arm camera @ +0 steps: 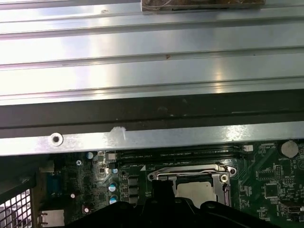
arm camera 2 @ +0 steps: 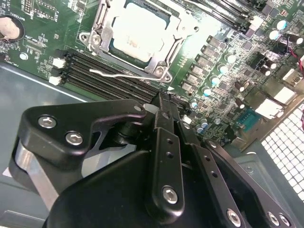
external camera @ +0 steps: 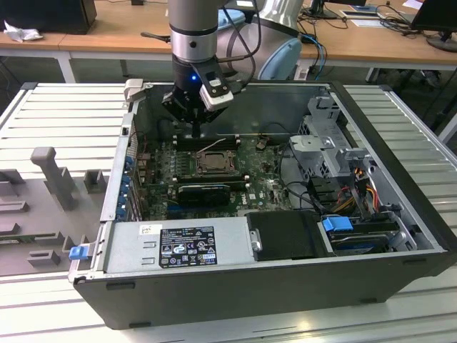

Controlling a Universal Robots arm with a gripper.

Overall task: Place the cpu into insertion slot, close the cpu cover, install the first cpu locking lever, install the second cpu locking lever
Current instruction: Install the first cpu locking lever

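The cpu [arm camera 2: 140, 26], a pale silver square, sits in the insertion slot [external camera: 213, 163] on the green motherboard. The cpu cover [arm camera 2: 164, 53], a grey metal frame, lies down around it. In both wrist views the socket shows from above, with the cpu [arm camera: 199, 192] inside the cover [arm camera: 190, 172]. A thin wire locking lever [arm camera 2: 118, 74] lies loose over the black memory slots [arm camera 2: 90, 64] beside the socket. My gripper [arm camera 2: 162, 100] hangs shut and empty just above those slots, close to the lever's end. In the exterior view the gripper [external camera: 196, 133] stands behind the socket.
The motherboard lies inside an open computer case [external camera: 235, 282]. A power supply [external camera: 178, 246] lies along the front, and drive cages [external camera: 325, 136] with cables are at the exterior view's right. The case's back wall [arm camera: 152, 137] runs close behind the gripper.
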